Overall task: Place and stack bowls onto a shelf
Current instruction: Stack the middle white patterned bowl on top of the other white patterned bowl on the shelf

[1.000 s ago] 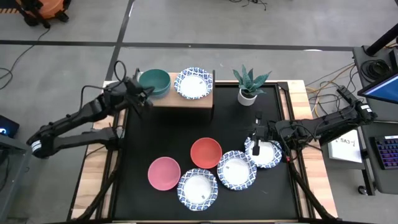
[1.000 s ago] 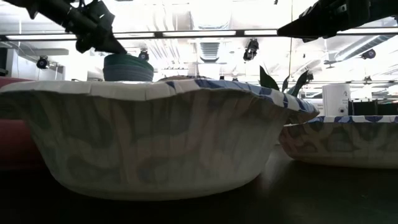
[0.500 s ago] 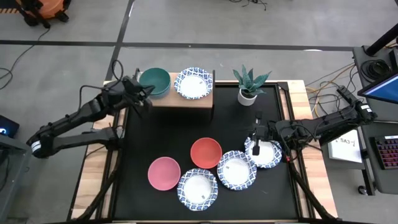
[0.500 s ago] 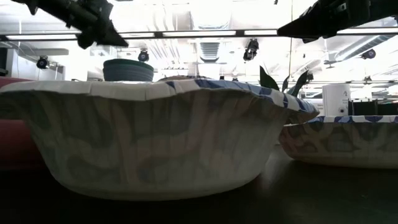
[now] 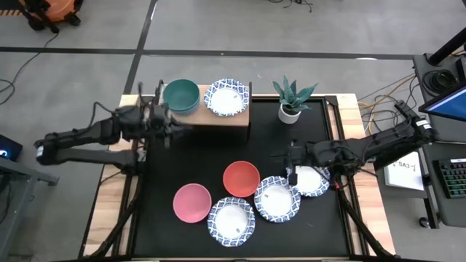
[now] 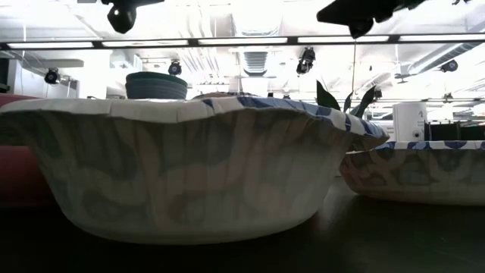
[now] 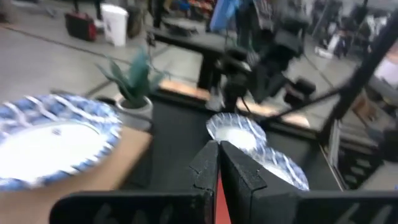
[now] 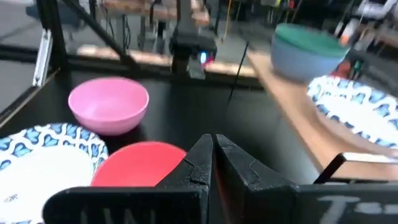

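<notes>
On the shelf [image 5: 218, 118] a green bowl [image 5: 180, 93] is nested in a blue one [image 8: 305, 59], with a blue-patterned bowl [image 5: 227, 97] beside them. On the black table sit the red bowl [image 5: 241, 178], the pink bowl [image 5: 192, 202] and three patterned bowls [image 5: 231, 220], [image 5: 277, 198], [image 5: 313, 182]. My left gripper [image 5: 169, 122] hovers shut off the shelf's left near corner, clear of the green bowl. My right gripper [image 5: 290, 161] hovers shut above the table between the red bowl and the rightmost patterned bowl.
A potted plant in a white pot [image 5: 291, 102] stands to the right of the shelf. The black table has wooden side rails [image 5: 358, 145]. Bare tabletop lies between the shelf and the bowls on the table.
My left gripper has drawn back from the green bowl on the shelf toward the table's left and near side, and has risen. My right gripper has moved from over the rightmost patterned bowl toward the table's left, nearer the red bowl, also rising. No bowl has moved.
</notes>
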